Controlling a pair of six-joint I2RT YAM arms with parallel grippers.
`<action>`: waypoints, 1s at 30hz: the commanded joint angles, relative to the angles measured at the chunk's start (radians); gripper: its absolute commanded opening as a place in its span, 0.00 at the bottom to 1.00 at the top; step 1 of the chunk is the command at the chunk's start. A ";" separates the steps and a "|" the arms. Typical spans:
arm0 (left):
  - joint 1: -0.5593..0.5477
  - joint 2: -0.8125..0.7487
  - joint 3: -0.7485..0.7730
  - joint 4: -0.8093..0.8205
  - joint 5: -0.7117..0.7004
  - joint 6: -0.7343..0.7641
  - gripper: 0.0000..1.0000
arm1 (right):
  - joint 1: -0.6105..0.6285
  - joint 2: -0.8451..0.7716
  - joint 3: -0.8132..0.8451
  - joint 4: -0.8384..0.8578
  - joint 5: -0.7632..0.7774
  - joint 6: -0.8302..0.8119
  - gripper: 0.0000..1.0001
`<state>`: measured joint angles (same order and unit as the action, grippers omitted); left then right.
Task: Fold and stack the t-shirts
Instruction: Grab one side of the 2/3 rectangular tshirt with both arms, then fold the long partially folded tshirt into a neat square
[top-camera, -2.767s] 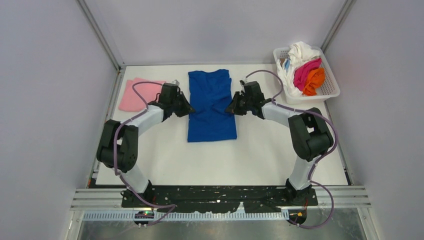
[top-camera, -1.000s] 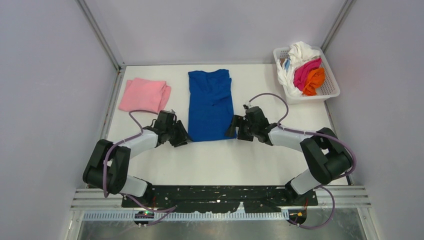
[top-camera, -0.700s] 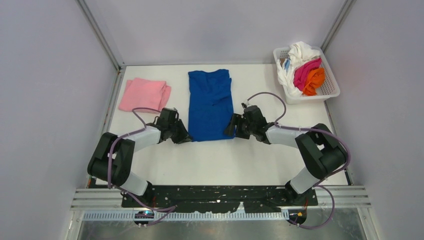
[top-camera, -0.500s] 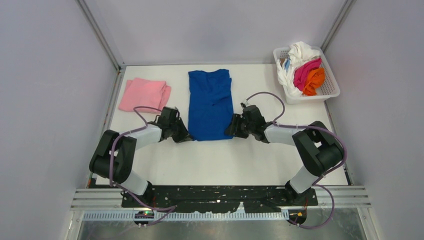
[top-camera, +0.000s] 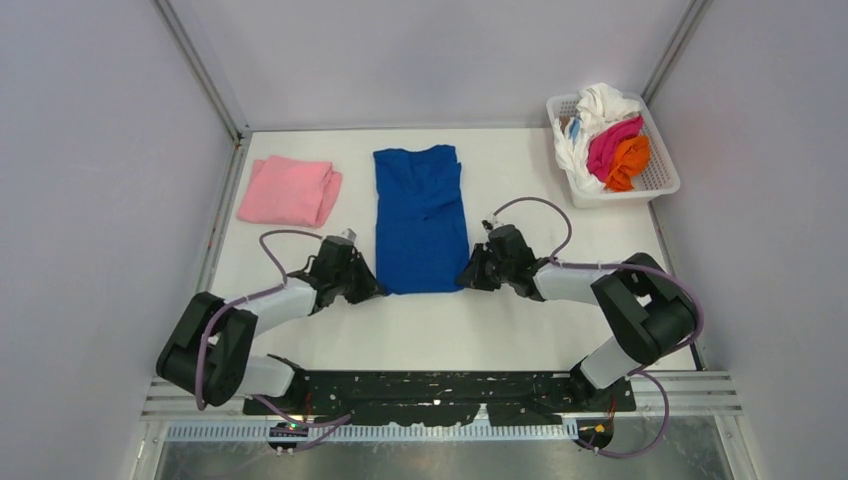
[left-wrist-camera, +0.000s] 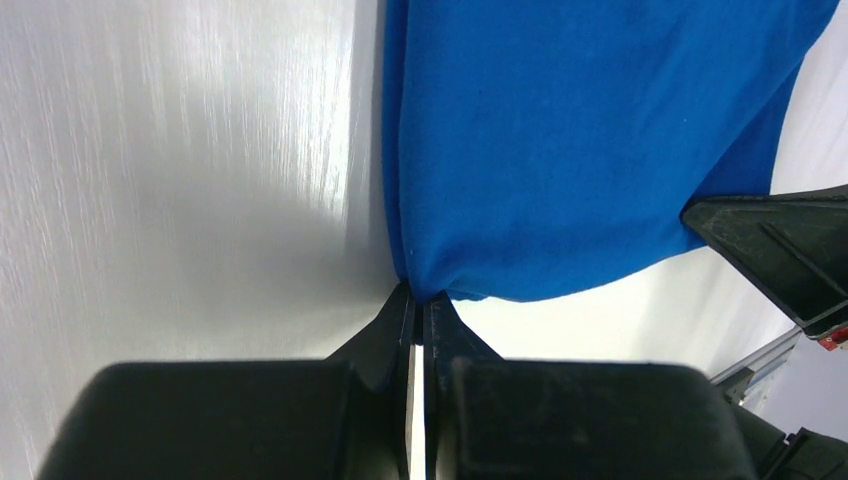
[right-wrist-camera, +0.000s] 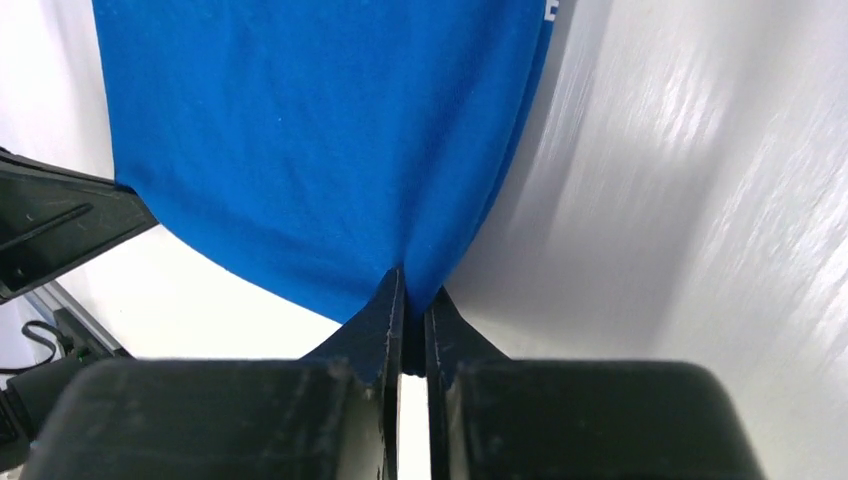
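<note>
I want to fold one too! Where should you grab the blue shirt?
Probably its two near corners, one from each side. The blue shirt lies flat, so the corners are the easiest bits to pinch; the left gripper and right gripper are shut on them.

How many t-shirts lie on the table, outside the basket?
2: the blue t-shirt spread in the middle, and the folded pink t-shirt at the far left. More lie heaped in the basket.

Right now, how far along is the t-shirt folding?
Done: the pink t-shirt lies folded at the far left. In hand: the left gripper and right gripper are each shut on a near corner of the blue t-shirt, sides already folded in. Left: the white, magenta and orange shirts in the basket.
</note>
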<state>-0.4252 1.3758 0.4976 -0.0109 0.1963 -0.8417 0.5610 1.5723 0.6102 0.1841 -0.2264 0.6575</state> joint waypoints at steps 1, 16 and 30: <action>-0.026 -0.045 -0.087 -0.080 -0.049 -0.003 0.00 | 0.054 -0.048 -0.070 -0.080 -0.010 -0.010 0.06; -0.352 -0.910 -0.138 -0.621 -0.167 -0.166 0.00 | 0.332 -0.698 -0.114 -0.562 0.000 0.042 0.05; -0.322 -0.736 0.154 -0.451 -0.397 0.034 0.00 | 0.085 -0.691 0.091 -0.514 -0.016 -0.042 0.05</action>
<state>-0.7753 0.5331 0.5457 -0.5526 -0.0719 -0.8955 0.7334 0.8436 0.6380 -0.3748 -0.2001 0.6552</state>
